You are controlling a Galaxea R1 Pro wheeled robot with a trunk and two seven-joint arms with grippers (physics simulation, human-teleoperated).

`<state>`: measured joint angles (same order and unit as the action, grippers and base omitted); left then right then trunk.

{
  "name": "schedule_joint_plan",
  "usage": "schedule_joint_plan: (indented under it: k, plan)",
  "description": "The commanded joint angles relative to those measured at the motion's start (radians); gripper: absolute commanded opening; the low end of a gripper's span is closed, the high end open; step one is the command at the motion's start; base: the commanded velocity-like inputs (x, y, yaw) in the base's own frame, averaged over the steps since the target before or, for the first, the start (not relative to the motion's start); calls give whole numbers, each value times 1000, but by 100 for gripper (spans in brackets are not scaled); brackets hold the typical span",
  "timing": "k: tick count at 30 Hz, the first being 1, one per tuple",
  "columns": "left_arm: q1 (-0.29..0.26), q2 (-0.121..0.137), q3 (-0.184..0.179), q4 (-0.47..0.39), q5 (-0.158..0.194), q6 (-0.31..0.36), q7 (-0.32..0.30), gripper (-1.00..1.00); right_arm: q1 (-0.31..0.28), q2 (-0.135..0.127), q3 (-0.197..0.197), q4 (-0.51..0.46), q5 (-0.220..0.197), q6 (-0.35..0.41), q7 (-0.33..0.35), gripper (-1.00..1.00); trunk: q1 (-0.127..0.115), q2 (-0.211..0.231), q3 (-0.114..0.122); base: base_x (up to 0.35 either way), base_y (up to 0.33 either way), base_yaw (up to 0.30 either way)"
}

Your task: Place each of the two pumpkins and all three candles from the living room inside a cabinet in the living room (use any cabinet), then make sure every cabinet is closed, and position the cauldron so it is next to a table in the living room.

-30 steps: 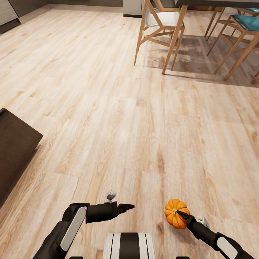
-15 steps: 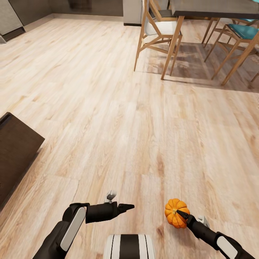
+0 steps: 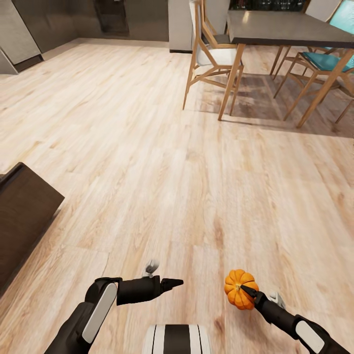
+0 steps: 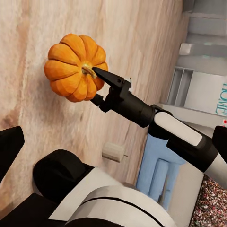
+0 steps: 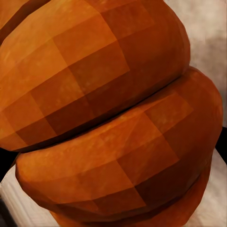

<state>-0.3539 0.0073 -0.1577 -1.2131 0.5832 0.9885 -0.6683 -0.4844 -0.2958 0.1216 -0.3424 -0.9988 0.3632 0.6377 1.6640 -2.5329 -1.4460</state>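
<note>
Cabinet [image 3: 24,211] corner, dark brown, is seen well off to the left of the left pincer [image 3: 177,282], whose fingers are spread wide open with nothing between them. Bare floor [image 3: 147,162] lies ahead of both pincers. To the right, one pumpkin [image 3: 239,288] is held clamped in the right pincer [image 3: 244,290], its ribs close against the right wrist camera. Far ahead of that pincer a table [image 3: 290,27] and chairs [image 3: 211,54] are seen. Carrying is judged to be the step in hand; a turn toward the cabinet and an opened drawer would be called for next
</note>
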Motion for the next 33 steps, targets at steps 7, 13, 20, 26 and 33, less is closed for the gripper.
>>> schedule_joint_plan:
  k: [7, 13, 20, 26, 33]
  plan:
    - [0, 0, 0, 0, 0, 4, -2, 100, 0, 0, 6, 1, -9, 3, 49, -100, -3, 1, 27, 0, 0, 0]
    - [0, 0, 0, 0, 0, 4, -2, 100, 0, 0, 7, 2, -9, 0, 43, -100, -6, 3, 50, 0, 0, 0]
    - [0, 0, -1, 0, 0, 4, -2, 100, 0, 0, 7, 2, -9, -2, 38, -100, -9, 4, 77, 0, 0, 0]
    - [0, -1, -2, 0, 0, 3, -2, 100, 0, 0, 7, 2, -9, -3, 39, -100, -12, 6, 100, 0, 0, 40]
    - [0, -1, -2, 0, 0, 3, -1, 100, 0, 0, 7, 2, -9, -3, 40, -100, -15, 8, 127, 0, 0, 250]
